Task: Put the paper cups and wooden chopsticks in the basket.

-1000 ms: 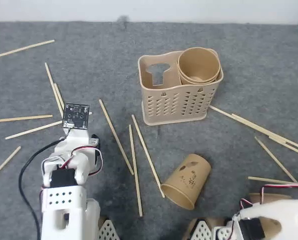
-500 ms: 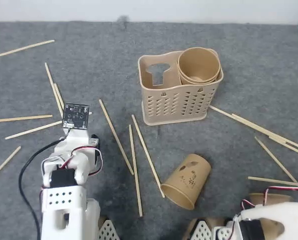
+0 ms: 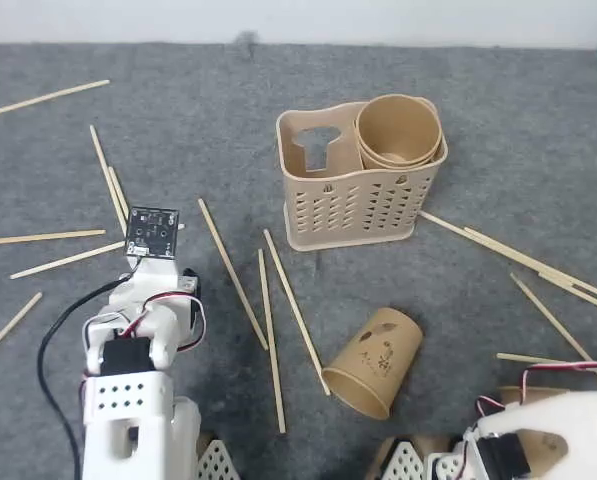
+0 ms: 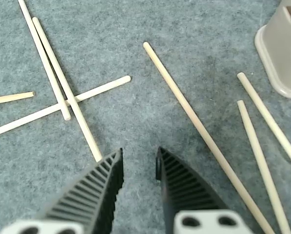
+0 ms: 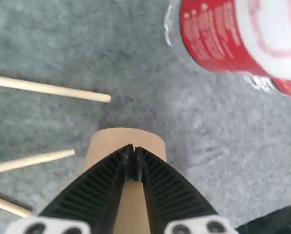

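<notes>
The tan basket stands mid-table with stacked paper cups in its right compartment. Another paper cup lies on its side in front of it. Wooden chopsticks are scattered over the grey mat. My left gripper hovers slightly open and empty above the mat, with a long chopstick just beside it and crossed chopsticks farther off. My right gripper is shut, its tips together over a lying paper cup; I cannot tell whether it pinches the cup.
A red and white labelled container lies close to the right gripper. Loose chopsticks lie near that cup. The left arm stands at the front left and the right arm at the front right edge.
The right arm has shifted slightly at the bottom right edge. The left arm and the objects have not moved.
</notes>
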Controlling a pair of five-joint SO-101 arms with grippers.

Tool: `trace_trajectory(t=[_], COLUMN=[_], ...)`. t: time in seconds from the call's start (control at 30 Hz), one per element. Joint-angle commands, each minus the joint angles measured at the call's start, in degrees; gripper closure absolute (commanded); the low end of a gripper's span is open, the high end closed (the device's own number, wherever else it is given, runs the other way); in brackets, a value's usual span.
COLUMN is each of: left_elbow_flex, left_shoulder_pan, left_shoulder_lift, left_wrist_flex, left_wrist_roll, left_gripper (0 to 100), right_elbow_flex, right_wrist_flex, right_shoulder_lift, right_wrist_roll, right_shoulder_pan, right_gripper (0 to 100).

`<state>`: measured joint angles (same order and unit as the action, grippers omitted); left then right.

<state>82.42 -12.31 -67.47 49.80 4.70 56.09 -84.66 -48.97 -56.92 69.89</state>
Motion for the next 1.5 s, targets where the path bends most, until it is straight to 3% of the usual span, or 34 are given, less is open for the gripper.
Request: trace_trajectory(t=[0.0,0.37,0.87,1.03,1.17,1.47], left_elbow_flex=[-0.22,-0.13,-0.13,-0.13,-0.13,0.13], left_shoulder_pan=[0.09,0.0,0.0,0.0,0.0,0.0], left_shoulder_lift=[-0.97,-0.97,-0.97,-0.97,-0.97,-0.97], left_wrist_flex=[-1.49,-1.49,-1.14,-1.23,-1.32,-1.49], left_wrist_roll=[0.44,0.44,0.44,0.44,0.44,0.44], left_gripper=[90,90,90,90,90,90], right_elbow_flex=[0.79,0.88,0.97,0.97,5.54,22.42], right_wrist_flex=[0.22,9.45,12.26,12.09,6.99,-18.07], right_shoulder_lift=[-0.04,-4.97,-7.08,-6.55,-4.53,-1.89], right_wrist_roll=[1.05,1.14,1.41,6.86,8.53,8.09], right_shoulder_pan=[-1.27,-2.07,-5.93,-6.9,-6.55,-2.24], right_gripper=[99.1,99.1,99.1,99.1,99.1,99.0])
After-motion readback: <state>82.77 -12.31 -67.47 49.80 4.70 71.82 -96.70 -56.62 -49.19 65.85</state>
